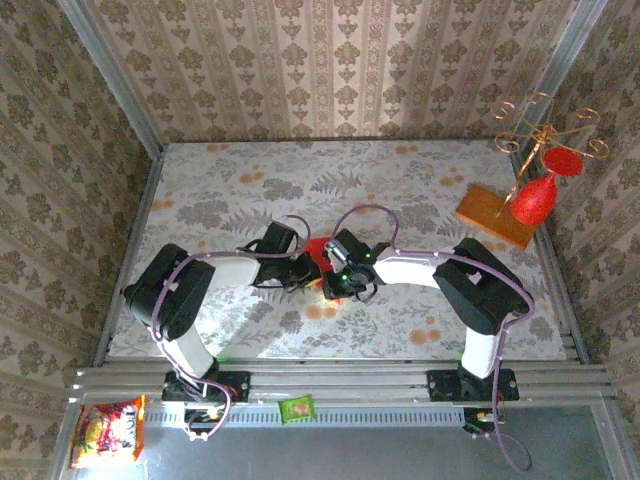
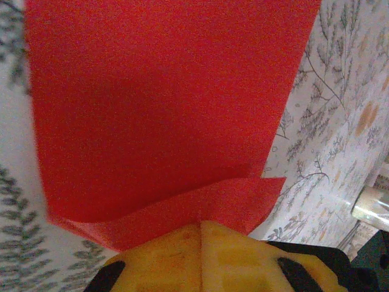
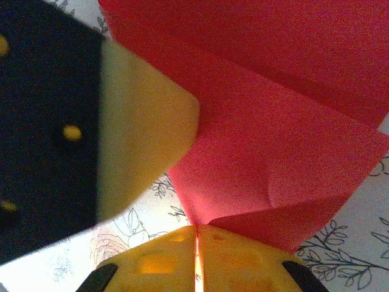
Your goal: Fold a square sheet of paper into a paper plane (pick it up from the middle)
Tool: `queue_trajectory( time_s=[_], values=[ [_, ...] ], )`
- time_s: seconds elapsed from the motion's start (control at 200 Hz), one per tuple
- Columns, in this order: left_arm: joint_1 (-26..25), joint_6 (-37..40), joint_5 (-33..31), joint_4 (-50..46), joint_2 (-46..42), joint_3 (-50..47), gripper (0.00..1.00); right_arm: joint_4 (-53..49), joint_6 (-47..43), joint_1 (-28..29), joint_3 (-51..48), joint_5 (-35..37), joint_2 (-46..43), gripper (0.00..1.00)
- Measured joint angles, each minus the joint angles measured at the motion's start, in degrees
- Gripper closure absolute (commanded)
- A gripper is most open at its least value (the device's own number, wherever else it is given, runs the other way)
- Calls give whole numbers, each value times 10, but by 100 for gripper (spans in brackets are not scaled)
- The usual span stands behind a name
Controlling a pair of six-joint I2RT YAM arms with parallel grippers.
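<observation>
The square sheet of paper [image 1: 318,248] is bright red and lies partly folded in the middle of the table, between my two arms. In the left wrist view the paper [image 2: 164,103] has a creased flap along its near edge, and my left gripper [image 2: 200,223] is shut on that flap. In the right wrist view the paper [image 3: 273,140] shows several creases running to one corner, where my right gripper [image 3: 197,227] is slightly open around it. The left gripper's yellow finger [image 3: 143,121] stands close beside the paper. From above, the left gripper [image 1: 306,268] and right gripper [image 1: 332,272] nearly touch.
An orange-brown wooden board [image 1: 495,216] lies at the back right with a red goblet-shaped ornament [image 1: 533,198] and a wire stand [image 1: 548,128] by it. Patterned walls close in the table. A snack packet [image 1: 106,432] and a green packet [image 1: 296,408] lie by the front rail.
</observation>
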Motion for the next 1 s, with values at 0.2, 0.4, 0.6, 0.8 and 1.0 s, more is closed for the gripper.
queue_trajectory(
  time_s=[0.2, 0.4, 0.6, 0.8, 1.0],
  values=[
    [-6, 0, -3, 1, 8, 0, 93, 2, 2, 0, 0, -4, 1, 87],
    [-5, 0, -7, -1, 11, 0, 94, 3, 1, 0, -3, -5, -4, 86],
    [-1, 0, -7, -5, 13, 3, 94, -15, -5, 0, -5, -5, -20, 85],
    [0, 0, -5, -16, 17, 10, 94, -24, -5, 0, -5, -8, -21, 84],
    [4, 2, 0, -21, 26, 21, 94, -24, -7, 2, -5, -17, -21, 84]
  ],
)
